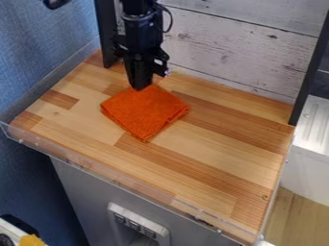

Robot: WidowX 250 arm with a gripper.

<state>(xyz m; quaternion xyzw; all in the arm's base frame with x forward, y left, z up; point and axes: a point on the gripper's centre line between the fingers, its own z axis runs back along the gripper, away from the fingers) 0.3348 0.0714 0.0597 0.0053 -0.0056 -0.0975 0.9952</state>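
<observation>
The black gripper (139, 88) hangs at the upper left part of the wooden work surface, its tip by a folded orange cloth (145, 111). The cloth lies flat in a rough diamond shape, its layered edges showing along the front sides. Whether the gripper pinches the cloth, or touches it at all, I cannot tell.
The wooden tabletop (212, 158) has a clear raised lip (116, 180) along its front and left side. Behind stands a whitewashed plank wall (237, 43) between dark posts. A white ribbed unit (315, 125) is at the right.
</observation>
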